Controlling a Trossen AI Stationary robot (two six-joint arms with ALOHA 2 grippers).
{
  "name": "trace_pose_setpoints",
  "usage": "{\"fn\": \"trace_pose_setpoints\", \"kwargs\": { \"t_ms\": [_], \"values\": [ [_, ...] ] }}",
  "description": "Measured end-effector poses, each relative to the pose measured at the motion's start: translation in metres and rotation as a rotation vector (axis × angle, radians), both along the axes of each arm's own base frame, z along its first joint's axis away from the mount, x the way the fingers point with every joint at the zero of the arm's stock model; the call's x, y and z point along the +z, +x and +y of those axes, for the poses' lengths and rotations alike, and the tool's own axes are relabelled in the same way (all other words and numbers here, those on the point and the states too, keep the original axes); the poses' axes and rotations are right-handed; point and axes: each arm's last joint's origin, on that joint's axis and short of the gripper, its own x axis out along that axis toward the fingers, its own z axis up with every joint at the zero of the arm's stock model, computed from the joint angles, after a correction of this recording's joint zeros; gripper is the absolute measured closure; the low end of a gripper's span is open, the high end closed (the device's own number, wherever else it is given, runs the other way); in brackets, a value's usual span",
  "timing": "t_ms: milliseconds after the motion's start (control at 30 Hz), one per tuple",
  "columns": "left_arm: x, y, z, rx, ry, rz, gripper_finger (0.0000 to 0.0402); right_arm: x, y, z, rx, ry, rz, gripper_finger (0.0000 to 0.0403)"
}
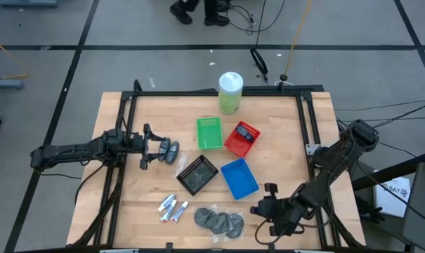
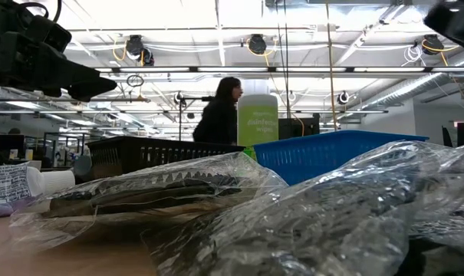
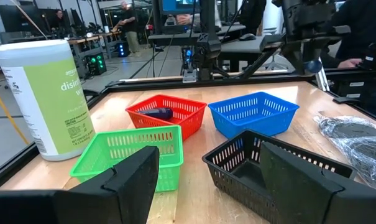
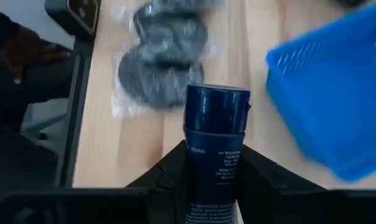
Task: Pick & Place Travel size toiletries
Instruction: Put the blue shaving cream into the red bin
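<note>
One navy bottle (image 4: 214, 146) is sitting clamped between the right gripper (image 1: 267, 208) fingers, hovering near the table's front edge, between the grey round discs (image 1: 219, 221) and the blue tray (image 1: 239, 178). Left gripper (image 1: 152, 146) fingers are spreading apart beside the two dark grey oval bottles (image 1: 171, 150), nothing held. Red tray (image 3: 169, 112) is already holding one dark item; green tray (image 3: 128, 153), blue and black tray (image 1: 197, 173) are showing nothing inside. White tubes (image 1: 173, 208), discs and bottles are still waiting on the table (image 1: 114, 112), so most work looks left. Trays are crowding the centre; open wood is lying at the left and rear sides, canister (image 1: 230, 92) standing at the rear edge.
</note>
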Motion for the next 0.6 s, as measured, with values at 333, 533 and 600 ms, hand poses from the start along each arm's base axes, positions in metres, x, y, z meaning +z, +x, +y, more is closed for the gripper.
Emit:
{"fn": "trace_pose_setpoints", "kwargs": {
  "t_ms": [333, 533, 600],
  "values": [
    [0.0, 0.0, 0.0, 0.0, 0.0, 0.0, 0.0128, 0.001, 0.026, -0.025, 0.037, -0.098, -0.037, 0.0309],
    [0.0, 0.0, 0.0, 0.0, 0.0, 0.0, 0.0128, 0.002, 0.04, -0.045, 0.031, -0.156, -0.038, 0.0309],
    [0.0, 0.0, 0.0, 0.0, 0.0, 0.0, 0.0128, 0.002, 0.045, -0.052, 0.027, -0.172, -0.038, 0.0309]
  ]
}}
